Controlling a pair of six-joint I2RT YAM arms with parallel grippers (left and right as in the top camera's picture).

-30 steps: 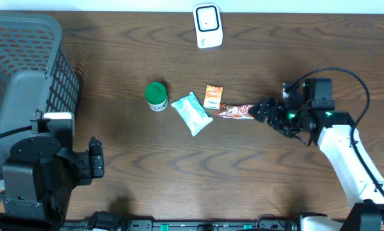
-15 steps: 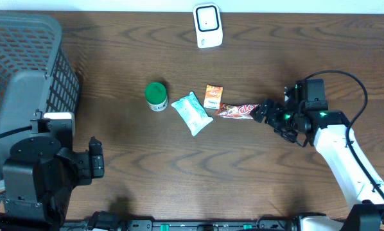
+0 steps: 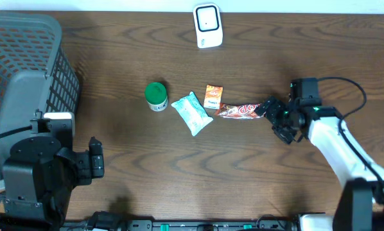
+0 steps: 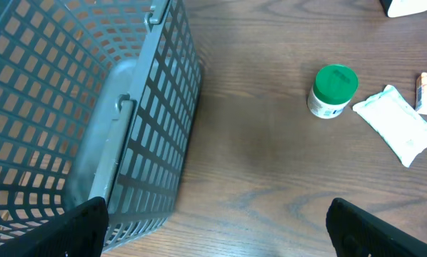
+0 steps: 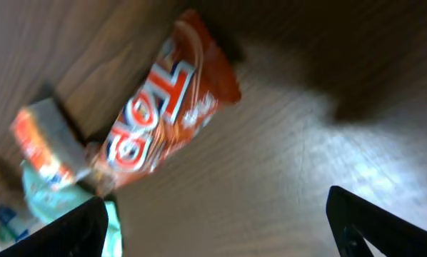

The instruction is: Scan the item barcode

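I count four small goods on the brown table (image 3: 134,160), lying in a loose row near the middle. From my left to my right they are one jar with a green lid (image 3: 156,96), one white and teal pouch (image 3: 192,113), one small orange packet (image 3: 213,96) and one red snack bar (image 3: 237,111). The packet lies just beside the left end of the bar, and the pouch is just beside the packet. The jar stands upright, a little apart from the pouch.

There is one white scanner (image 3: 208,25) at the far edge of the table, well apart from the row. One grey mesh basket (image 3: 25,58) stands at the left side.

My right gripper (image 3: 268,109) is at the right end of the snack bar. Its two fingers are spread wide and have hold of nothing. In my right wrist view the bar lies flat on the wood in front of them. Whether one finger touches the wrapper, I cannot tell.

My left gripper (image 3: 96,163) is near the basket, well apart from the goods. Its two fingers are also spread wide, with only bare wood between them.
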